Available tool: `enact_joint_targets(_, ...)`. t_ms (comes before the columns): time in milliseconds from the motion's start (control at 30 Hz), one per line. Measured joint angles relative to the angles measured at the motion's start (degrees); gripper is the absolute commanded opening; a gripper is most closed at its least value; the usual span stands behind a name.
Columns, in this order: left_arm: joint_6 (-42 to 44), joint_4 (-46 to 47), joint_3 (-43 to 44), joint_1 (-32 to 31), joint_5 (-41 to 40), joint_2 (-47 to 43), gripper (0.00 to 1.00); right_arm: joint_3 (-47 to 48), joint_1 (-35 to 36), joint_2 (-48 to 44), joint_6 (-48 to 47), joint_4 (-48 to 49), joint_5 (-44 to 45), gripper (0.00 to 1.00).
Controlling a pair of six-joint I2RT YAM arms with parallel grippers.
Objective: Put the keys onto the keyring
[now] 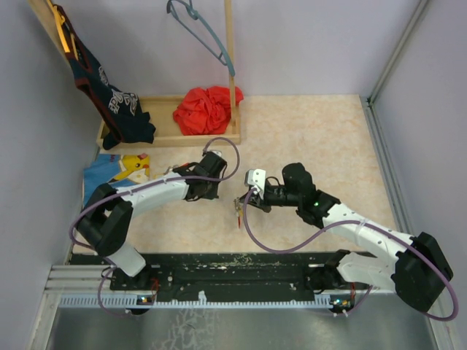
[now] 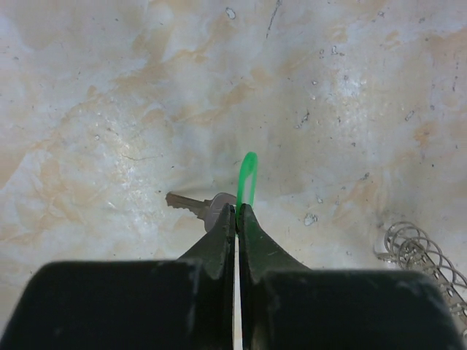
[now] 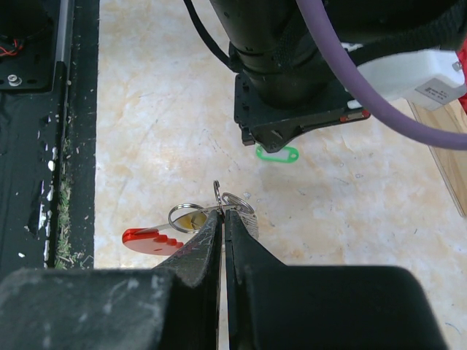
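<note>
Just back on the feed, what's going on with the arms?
The left tool is shut on the green tag of a key that lies on the table. The right tool is shut on the keyring, with a red tag attached. The two are apart; the key isn't threaded on yet.

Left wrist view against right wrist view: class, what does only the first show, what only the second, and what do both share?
Only the left wrist view: the silver key jutting out beside the left claw. Only the right wrist view: the right claw shut on the keyring with its red tag. Both: the green tag pinched in the left claw, over the beige table.
</note>
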Motion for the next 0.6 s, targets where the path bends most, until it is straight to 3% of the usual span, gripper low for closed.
enact_joint_targets(233,6.32,1.92,-2.23,-0.09,3.89,-3.32,0.03,0.0,0.0,0.0,0.0,0.02,0.0,0.0)
enact_joint_targets(433,7.58,3.63,-4.9,-0.33,3.91,-3.32,0.15,0.0,0.0,0.0,0.0,0.0,0.0,0.0)
enact_joint_targets(600,5.33,4.72,-6.62,-0.33,4.02,-3.56,0.31,0.0,0.0,0.0,-0.02,0.0,0.0,0.0)
